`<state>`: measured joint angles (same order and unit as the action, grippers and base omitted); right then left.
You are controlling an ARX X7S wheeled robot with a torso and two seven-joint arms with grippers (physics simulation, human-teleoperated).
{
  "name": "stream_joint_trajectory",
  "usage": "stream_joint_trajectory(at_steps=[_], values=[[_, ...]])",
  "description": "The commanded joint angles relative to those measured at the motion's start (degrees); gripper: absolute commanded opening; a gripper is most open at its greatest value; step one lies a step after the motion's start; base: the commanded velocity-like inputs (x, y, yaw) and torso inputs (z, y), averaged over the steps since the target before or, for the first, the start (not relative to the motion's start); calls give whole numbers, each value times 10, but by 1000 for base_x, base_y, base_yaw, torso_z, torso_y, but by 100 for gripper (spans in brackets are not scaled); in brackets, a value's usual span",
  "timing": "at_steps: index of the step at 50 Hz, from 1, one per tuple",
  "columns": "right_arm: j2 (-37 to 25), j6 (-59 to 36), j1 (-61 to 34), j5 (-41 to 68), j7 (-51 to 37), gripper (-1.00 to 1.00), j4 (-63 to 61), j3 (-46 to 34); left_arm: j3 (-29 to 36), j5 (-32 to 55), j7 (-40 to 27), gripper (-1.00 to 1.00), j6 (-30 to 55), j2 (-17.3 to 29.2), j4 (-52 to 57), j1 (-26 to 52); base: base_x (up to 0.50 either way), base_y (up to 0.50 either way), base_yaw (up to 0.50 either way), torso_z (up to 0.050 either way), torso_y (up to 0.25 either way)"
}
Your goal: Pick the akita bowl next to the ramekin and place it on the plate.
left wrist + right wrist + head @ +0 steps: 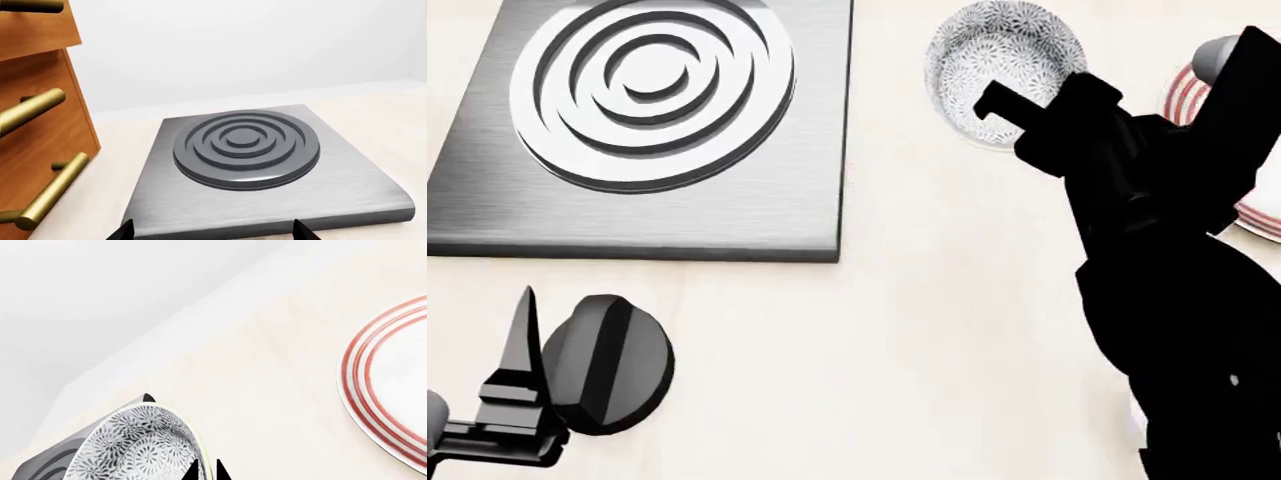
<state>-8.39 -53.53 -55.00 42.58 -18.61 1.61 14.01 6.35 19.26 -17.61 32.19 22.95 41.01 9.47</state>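
Head view: bowl gripped at the rim, plate not yet reached

The pale worktop [961,300] carries everything. The square steel hotplate [647,120], with its ringed burner, lies well off to the left of the right claw [205,471]. The plate [387,390], white with thin red rings, sits near that claw on its other side, with bare worktop between them; nothing rests on the part of it that shows, and the arm hides much of it in the head view.

The akita bowl [1001,50] is right at the right claw. In the right wrist view the two dark tips stand close together with the speckled rim running into the thin gap between them, so I judge them clamped on the bowl's wall. Whether the bowl is off the worktop cannot be told. The ramekin is in no view, so which of the patterned bowls this is cannot be checked.

The left claw [213,232] hangs with its tips wide apart and empty, the hotplate just ahead of it.

By my reading the grasp is made; the carry across to the plate, the setting down and the release are left.
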Motion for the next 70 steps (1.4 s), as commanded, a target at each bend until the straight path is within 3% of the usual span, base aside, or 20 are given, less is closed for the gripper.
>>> stream_joint_trajectory(at_steps=[1, 70], values=[[-8, 31, -30, -1, 6, -100, 42, 14, 2, 3, -1, 100, 0, 1, 0, -1, 0, 0, 0, 0, 0], [-114, 71, -96, -27, -44, -100, 155, 79, 13, 2, -10, 100, -12, 8, -20, 0, 0, 0, 0, 0, 0]])
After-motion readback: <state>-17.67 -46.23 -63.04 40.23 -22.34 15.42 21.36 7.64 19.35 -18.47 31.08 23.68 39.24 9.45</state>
